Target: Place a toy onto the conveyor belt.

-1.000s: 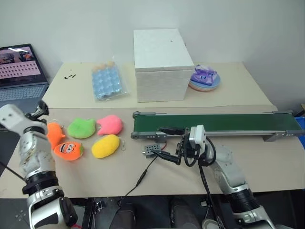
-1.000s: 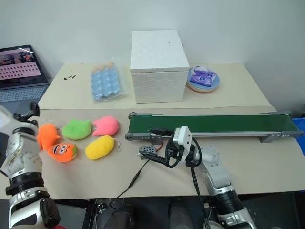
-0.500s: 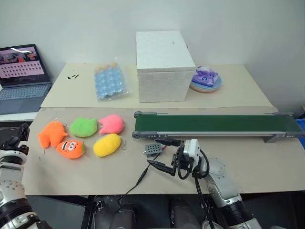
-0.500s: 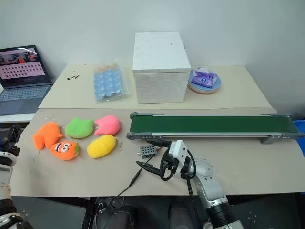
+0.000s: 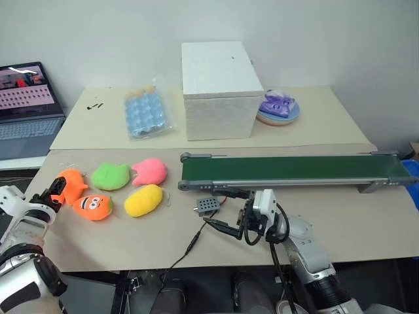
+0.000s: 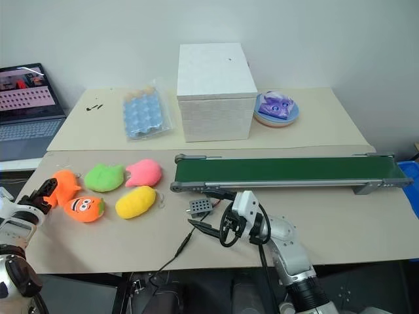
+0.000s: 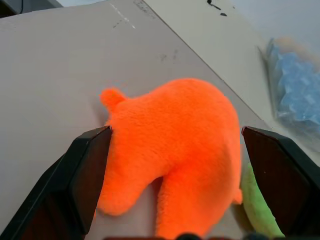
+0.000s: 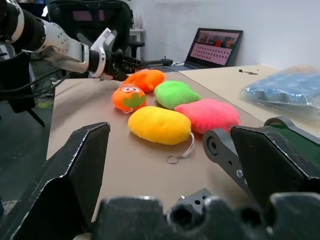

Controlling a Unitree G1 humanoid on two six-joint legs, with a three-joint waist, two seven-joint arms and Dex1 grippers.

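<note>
Counter (image 5: 366,229) left edge: left tool (image 7: 180,165) spread, straddling toy (image 7: 175,145), ungripped. Reach step; next: pinch, lift, carry to conveyor belt (image 5: 288,169). Right tool (image 8: 175,165) spread, idle.

A white box (image 5: 217,88) stands behind the conveyor belt.

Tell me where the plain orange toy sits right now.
In the left eye view the toy lies at the table's left end, beside the green plush and just behind the orange plush with a face, with the open left gripper straddling it.
</note>
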